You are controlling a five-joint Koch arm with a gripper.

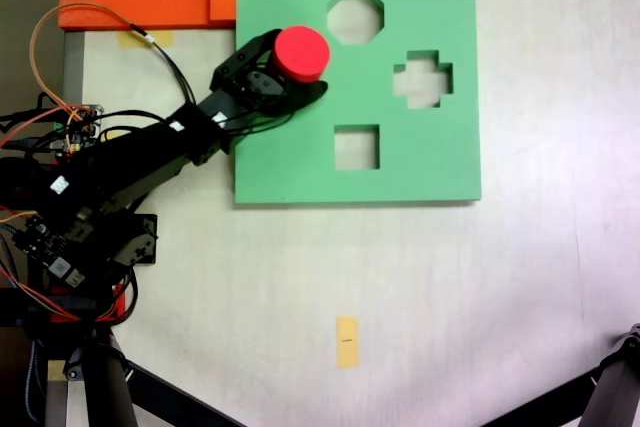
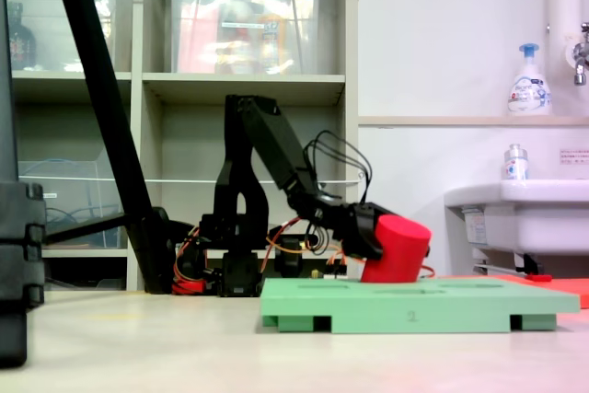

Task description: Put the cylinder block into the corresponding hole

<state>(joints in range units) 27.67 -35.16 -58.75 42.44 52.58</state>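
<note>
From above I see the gripper (image 1: 285,72) closed around the cylinder block (image 1: 302,53), one black jaw on its upper-left side and the other below it. The red block sits in the upper middle of that fixed view, over the left part of the green foam board (image 1: 440,167), left of the octagonal cut-out (image 1: 355,15) and above the square cut-out (image 1: 356,147). In the low side view the block (image 2: 396,250) is tilted, its lower edge at the board's (image 2: 414,306) top surface right of the picture's centre. I cannot see the round hole; the block covers that spot.
</note>
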